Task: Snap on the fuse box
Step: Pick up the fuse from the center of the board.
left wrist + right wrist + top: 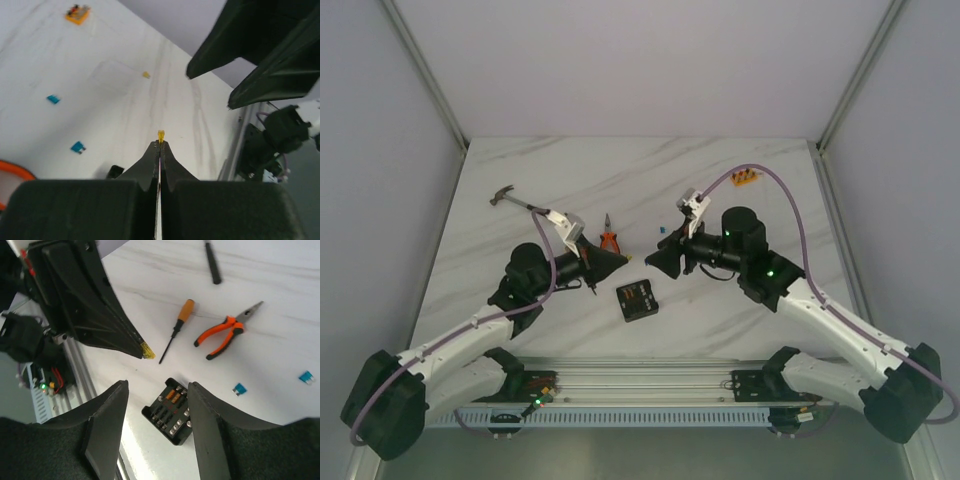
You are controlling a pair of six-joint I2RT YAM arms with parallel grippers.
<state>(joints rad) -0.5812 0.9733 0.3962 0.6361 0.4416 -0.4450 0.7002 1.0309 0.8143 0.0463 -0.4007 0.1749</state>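
Closure of the left pincer (160,146) is complete, its tips nipping a small yellow fuse (161,135) above the desk (125,115). The right pincer (157,390) stands wide and empty over the fuse box (169,410), which lies uncovered between the arms near the desk's front edge. So slight a hold could let the fuse twist or drop. What seems the clear lid (112,75) is faint, its edges hard to trace.

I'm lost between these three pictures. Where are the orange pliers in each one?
Top view: the pliers lie just left of centre, beyond the left hand.
Left wrist view: only an orange handle shows, at the lower left edge.
Right wrist view: upper right of centre.
Shared landmark: the left hand's shut tip, pinching a yellow fuse.
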